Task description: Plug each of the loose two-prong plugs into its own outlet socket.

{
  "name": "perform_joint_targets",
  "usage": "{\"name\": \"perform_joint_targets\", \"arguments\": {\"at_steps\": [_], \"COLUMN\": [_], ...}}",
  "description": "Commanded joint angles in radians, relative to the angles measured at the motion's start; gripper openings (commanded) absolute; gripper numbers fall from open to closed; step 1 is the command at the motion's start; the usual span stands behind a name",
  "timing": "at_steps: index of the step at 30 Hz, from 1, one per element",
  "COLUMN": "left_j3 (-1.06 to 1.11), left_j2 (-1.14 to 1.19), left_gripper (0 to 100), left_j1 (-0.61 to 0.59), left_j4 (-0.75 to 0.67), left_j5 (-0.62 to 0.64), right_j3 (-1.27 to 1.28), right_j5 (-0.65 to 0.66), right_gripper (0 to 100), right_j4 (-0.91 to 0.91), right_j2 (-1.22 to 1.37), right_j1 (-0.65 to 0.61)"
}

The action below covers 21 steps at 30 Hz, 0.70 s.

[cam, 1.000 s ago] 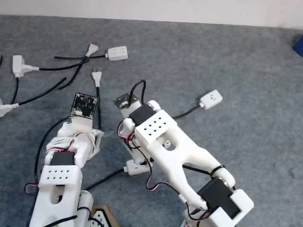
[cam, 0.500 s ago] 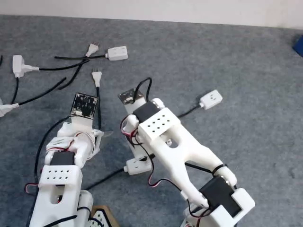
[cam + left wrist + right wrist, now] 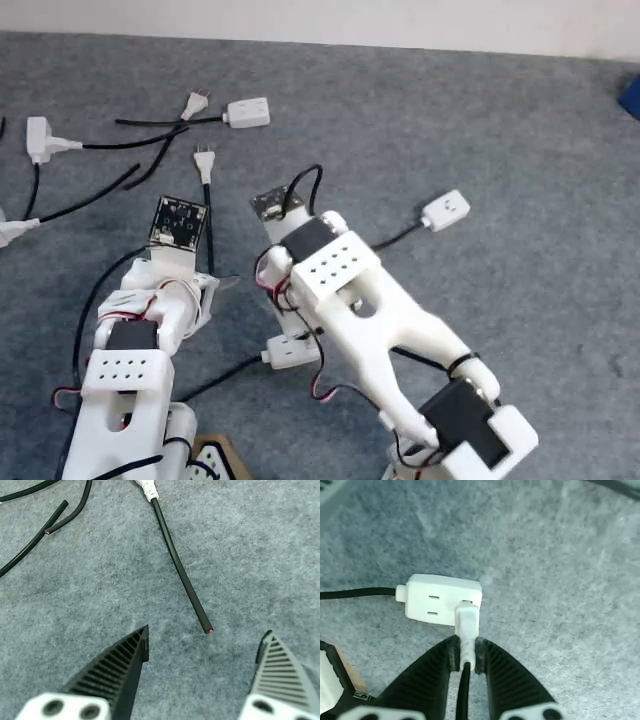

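The right gripper is closed tight on a white plug. The plug's tip touches the socket, on the grey carpet. The left gripper is wide open and empty, over the end of a black cable.

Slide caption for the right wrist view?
Right pincer shut on white two-prong plug at white outlet socket on grey carpet.

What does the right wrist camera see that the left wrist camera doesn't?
Right wrist camera: the right gripper pinching a white plug that touches a white socket. Left wrist camera: the left gripper open over a loose black cable with a cut end, and more black cables beyond. Both: the grey carpet.
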Motion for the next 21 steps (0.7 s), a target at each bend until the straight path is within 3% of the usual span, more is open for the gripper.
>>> {"name": "perform_joint_targets", "arguments": {"at_steps": [1,21], "left_j3": [-0.002,-0.002], "left_j2": [-0.005,-0.005], "left_gripper": [35,35], "left_j1": [-0.007,-0.007], "left_j4": [-0.018,-0.018], "left_j5": [0.006,0.006], "right_j3": [0.082,0.162], "right_j5": [0.015,0.083], "right_gripper": [0.6,0.6], "right_j4": [-0.081,-0.15], "right_j2": [0.027,0.027], "right_j1": [-0.008,-0.013]}}
